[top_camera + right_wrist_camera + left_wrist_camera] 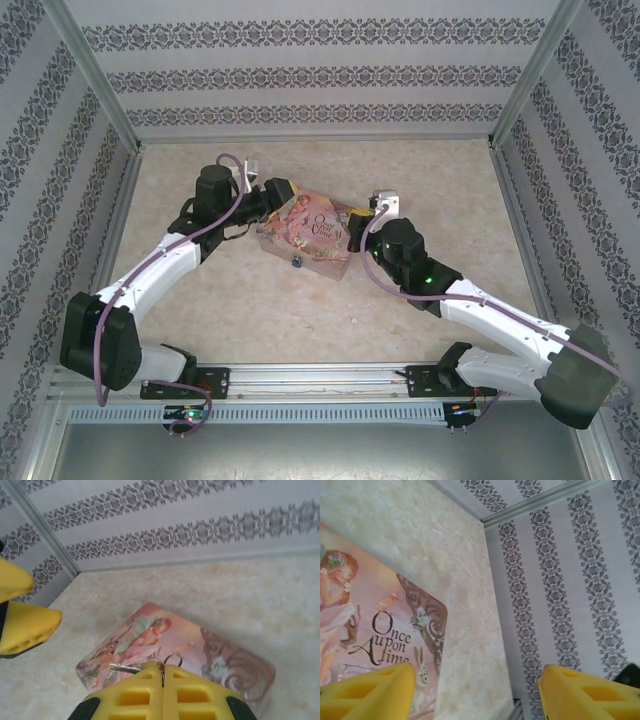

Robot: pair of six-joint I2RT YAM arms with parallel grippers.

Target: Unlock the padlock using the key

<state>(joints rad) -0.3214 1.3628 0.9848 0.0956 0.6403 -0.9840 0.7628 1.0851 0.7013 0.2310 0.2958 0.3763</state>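
Observation:
The tiny blue-teal padlock (297, 263) hangs on the near side of the pink illustrated box (312, 228) at mid-table. My right gripper (162, 672) hovers over the box (225, 660), shut on the key (125, 668), whose thin metal blade sticks out to the left of the fingertips with a small ring beside it. In the top view this gripper (358, 228) is at the box's right end. My left gripper (275, 192) is at the box's far left end, open, its yellow fingers (370, 692) spread wide over the lid (370, 620) and the table.
Patterned walls (320, 70) with metal corner posts enclose the beige table (300, 320) on three sides. A metal rail (320, 378) runs along the near edge by the arm bases. The left gripper's yellow fingers (25, 625) show at the left of the right wrist view.

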